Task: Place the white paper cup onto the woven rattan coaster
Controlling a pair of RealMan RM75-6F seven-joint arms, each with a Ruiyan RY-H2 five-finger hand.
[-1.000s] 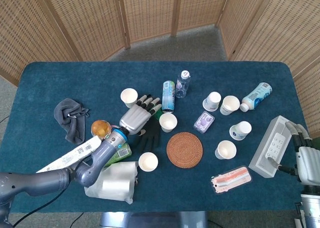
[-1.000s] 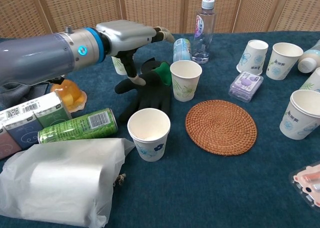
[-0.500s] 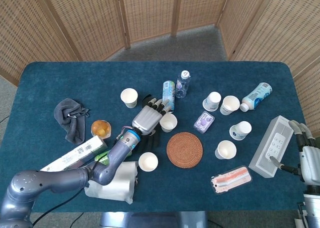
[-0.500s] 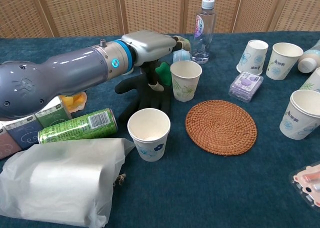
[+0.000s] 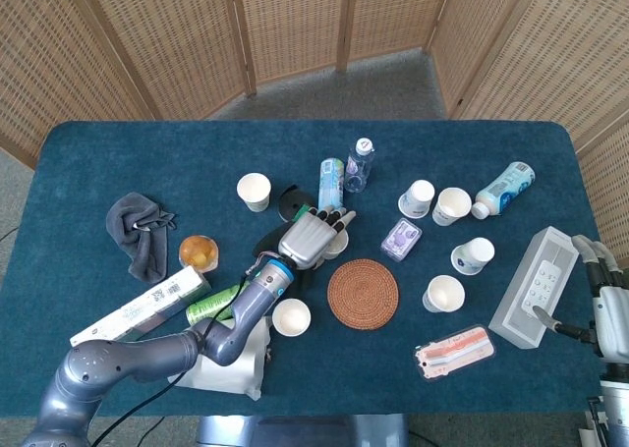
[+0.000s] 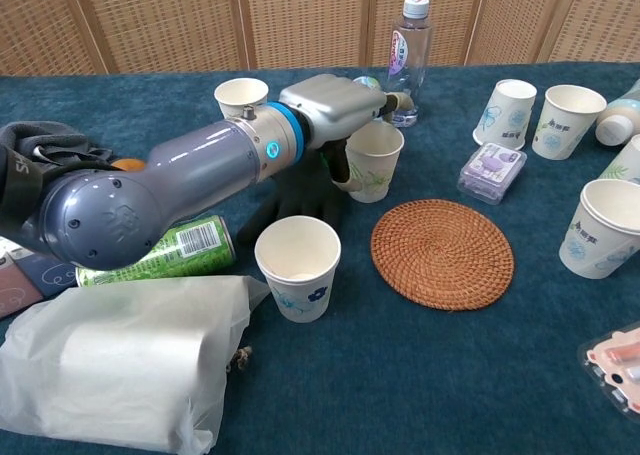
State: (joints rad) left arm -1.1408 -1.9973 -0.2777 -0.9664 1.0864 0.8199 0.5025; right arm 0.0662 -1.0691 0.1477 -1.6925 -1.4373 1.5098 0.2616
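The white paper cup (image 6: 377,161) with a green print stands upright just behind and left of the woven rattan coaster (image 6: 442,252). My left hand (image 6: 335,107) reaches around it: the thumb lies against the cup's left side and the fingers stretch over its far rim. In the head view this left hand (image 5: 313,237) covers most of the cup (image 5: 338,245), and the coaster (image 5: 363,293) lies bare to the lower right. My right hand (image 5: 607,314) hangs beyond the table's right edge, holding nothing.
Another cup (image 6: 298,266) stands in front of the arm, beside a green can (image 6: 157,252) and a white bag (image 6: 120,355). A black glove (image 6: 290,203) lies under the forearm. More cups (image 6: 600,227), a purple packet (image 6: 492,170) and a bottle (image 6: 411,60) stand around.
My left arm has reached to the right, carrying the hand from above the black glove up to the printed cup. The right hand has stayed almost still at the frame's edge.
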